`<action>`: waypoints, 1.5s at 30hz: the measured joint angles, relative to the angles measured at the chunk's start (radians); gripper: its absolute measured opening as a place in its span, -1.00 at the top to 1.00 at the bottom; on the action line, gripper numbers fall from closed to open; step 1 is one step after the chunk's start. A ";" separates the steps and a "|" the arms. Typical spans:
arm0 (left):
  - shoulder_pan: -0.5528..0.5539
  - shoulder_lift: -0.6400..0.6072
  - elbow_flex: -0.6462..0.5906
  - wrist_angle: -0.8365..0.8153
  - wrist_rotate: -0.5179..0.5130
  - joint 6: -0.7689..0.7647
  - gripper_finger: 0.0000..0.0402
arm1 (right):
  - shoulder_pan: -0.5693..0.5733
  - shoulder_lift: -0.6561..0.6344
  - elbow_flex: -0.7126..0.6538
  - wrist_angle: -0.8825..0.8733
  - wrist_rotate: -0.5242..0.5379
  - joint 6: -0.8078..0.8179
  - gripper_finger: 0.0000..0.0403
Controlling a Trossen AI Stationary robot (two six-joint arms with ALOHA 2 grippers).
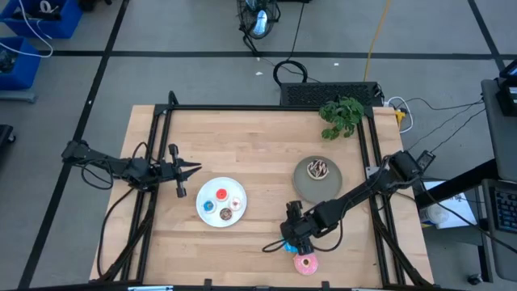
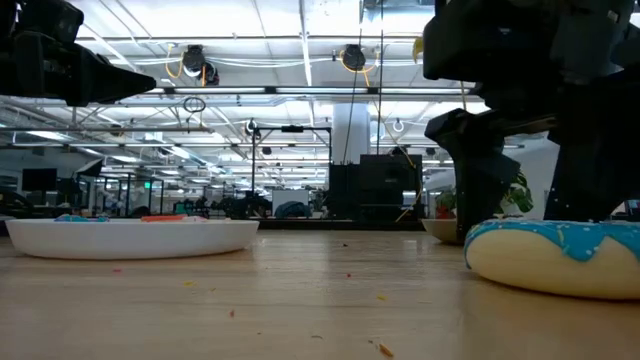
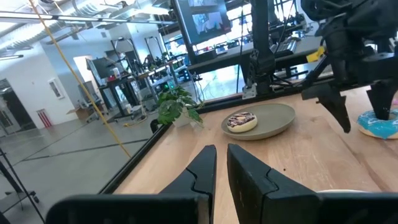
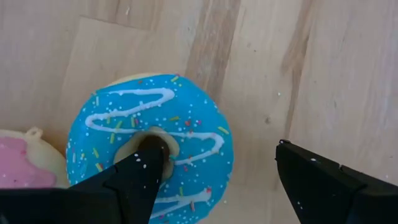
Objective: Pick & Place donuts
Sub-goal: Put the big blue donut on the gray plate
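The blue-iced donut (image 4: pixel 163 127) lies flat on the wood near the table's near edge (image 1: pixel 287 246), its underside on the table (image 2: pixel 560 258). My right gripper (image 4: pixel 217 149) hangs over it, open, pointing down, with one finger over the hole and the other beyond the outer rim. The pink-iced donut (image 1: pixel 305 263) lies just beside it. The chocolate donut (image 3: pixel 241 121) rests on the grey plate (image 1: pixel 327 190). Several small donuts sit on the white plate (image 1: pixel 202 194). My left gripper (image 1: pixel 192 170) waits shut at the table's left, above the wood. My right gripper comes at the blue-iced donut from above, pointing down. One fingertip (image 4: pixel 149 158) sits in the donut's hole (image 4: pixel 163 138); the other finger (image 4: pixel 323 180) stands clear of the outer rim over bare wood. Whether the inner finger touches the ring I cannot tell.
A green plant sprig (image 1: pixel 342 115) lies at the far right corner. Black frame rails (image 1: pixel 242 107) run along the table's edges. Bare wood stretches between the two plates and across the far half of the table.
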State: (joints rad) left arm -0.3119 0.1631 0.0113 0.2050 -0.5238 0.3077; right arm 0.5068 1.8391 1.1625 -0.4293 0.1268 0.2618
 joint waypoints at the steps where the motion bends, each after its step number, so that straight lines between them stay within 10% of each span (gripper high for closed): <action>1: 0.000 0.000 0.000 0.000 0.000 0.000 0.77 | 0.000 0.002 0.001 0.001 0.000 0.005 -0.46; 18: 0.000 0.000 0.000 0.000 -0.001 -0.002 0.77 | 0.006 0.049 0.003 -0.002 -0.043 -0.026 -0.19; 34: 0.000 0.000 0.000 -0.001 -0.001 0.004 0.77 | -0.001 -0.077 0.030 -0.044 -0.077 -0.024 0.93; 45: 0.000 0.000 0.000 -0.003 -0.001 0.003 0.77 | -0.018 -0.220 0.190 -0.343 0.060 -0.013 0.86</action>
State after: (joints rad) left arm -0.3120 0.1635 0.0113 0.2024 -0.5247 0.3111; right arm 0.4891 1.6189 1.3525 -0.7719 0.1873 0.2484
